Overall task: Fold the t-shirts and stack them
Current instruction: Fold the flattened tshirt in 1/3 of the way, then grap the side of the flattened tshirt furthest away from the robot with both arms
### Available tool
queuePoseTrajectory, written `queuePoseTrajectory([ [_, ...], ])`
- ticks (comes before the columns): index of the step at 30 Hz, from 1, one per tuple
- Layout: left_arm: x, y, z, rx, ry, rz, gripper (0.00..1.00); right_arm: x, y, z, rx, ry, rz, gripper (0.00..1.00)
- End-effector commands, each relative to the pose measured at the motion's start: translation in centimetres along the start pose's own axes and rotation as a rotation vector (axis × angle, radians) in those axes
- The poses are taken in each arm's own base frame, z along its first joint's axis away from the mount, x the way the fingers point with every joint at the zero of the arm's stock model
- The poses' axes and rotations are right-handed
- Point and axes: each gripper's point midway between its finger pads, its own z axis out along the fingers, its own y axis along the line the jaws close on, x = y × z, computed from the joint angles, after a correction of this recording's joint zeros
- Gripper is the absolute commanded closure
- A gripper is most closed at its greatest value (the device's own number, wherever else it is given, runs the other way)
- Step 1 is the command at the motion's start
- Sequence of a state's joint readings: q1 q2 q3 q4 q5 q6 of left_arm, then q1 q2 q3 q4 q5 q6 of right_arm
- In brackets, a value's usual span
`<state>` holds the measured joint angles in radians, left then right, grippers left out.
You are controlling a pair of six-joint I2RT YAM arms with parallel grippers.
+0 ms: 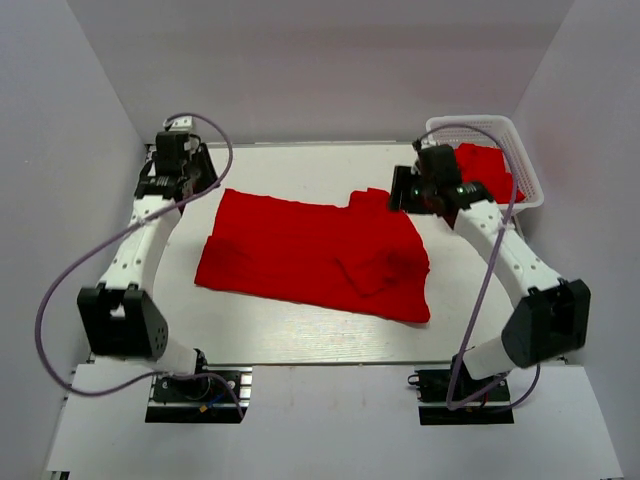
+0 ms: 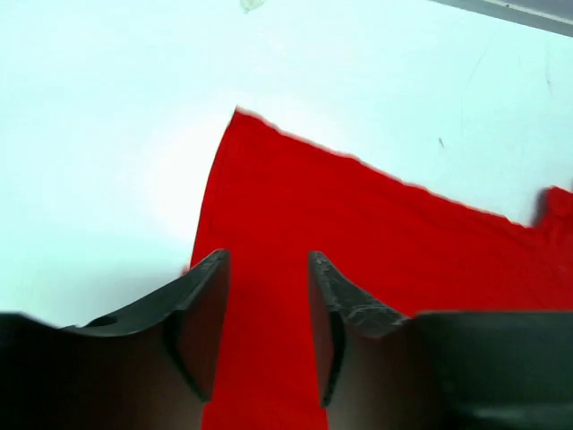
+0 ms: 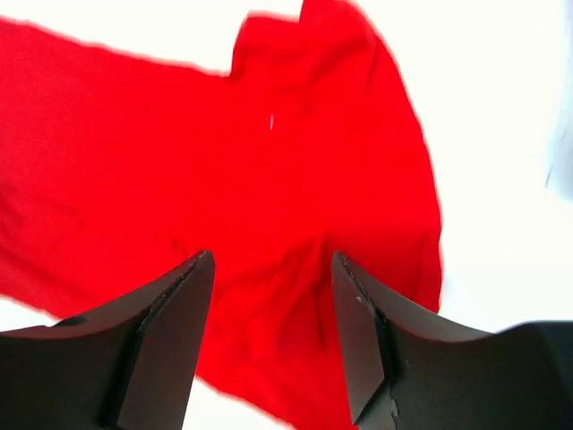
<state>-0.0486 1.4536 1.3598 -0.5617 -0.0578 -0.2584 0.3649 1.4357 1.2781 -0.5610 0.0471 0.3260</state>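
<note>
Looking at this one, I'd call it mid-fold. The red t-shirt (image 1: 300, 250) lay spread across the middle of the table (image 1: 300, 340), with a flap doubled over near its 4 o'clock corner. The left gripper (image 2: 267, 260) hung over the shirt's 10 o'clock corner and the right gripper (image 3: 271, 260) over its 2 o'clock edge. Both had their fingers apart with nothing pinched, just cloth showing below through the gaps. A second red t-shirt (image 1: 485, 165) sat in the white lattice basket (image 1: 525, 150), out at the table's 1 o'clock. My guess for the next move: both grippers needed to drop, pinch the far edge and carry it toward 6 o'clock, evenly so nothing bunched.
</note>
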Motion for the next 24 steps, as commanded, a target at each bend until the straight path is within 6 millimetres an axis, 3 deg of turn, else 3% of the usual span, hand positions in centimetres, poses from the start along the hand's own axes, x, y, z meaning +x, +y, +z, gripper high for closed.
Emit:
queuePoseTrajectory([
  [1,0.1,-0.3,5.7,0.053,0.015,0.103,0.48,-1.9,-1.2,3.1,0.06,0.001,-0.072,0.39],
  [3,0.1,-1.2,7.7,0.106,0.024,0.133,0.47,-1.1,-1.7,6.2,0.053,0.053,-0.057,0.38],
  [5,1.6,-1.1,10.7,0.112,0.056,0.132,0.47,-1.6,-1.5,7.7,0.038,0.058,-0.052,0.38],
  [8,2.9,-1.0,13.7,0.124,0.049,0.157,0.46,-0.7,-2.8,9.6,0.083,0.09,-0.044,0.36],
  [11,4.4,-0.8,15.7,0.129,0.074,0.165,0.46,-0.7,-3.9,9.9,0.122,0.078,-0.047,0.33],
  [15,4.1,-0.8,18.3,0.12,0.078,0.184,0.45,-0.2,-5.0,10.7,0.138,0.084,-0.028,0.2],
  [20,5.1,0.6,21.3,0.041,0.138,0.187,0.45,0.5,-6.8,11.8,0.154,0.112,0.005,0.19],
  [24,5.9,1.9,22.2,-0.009,0.154,0.173,0.41,1.1,-7.2,12.3,0.14,0.123,0.017,0.17],
])
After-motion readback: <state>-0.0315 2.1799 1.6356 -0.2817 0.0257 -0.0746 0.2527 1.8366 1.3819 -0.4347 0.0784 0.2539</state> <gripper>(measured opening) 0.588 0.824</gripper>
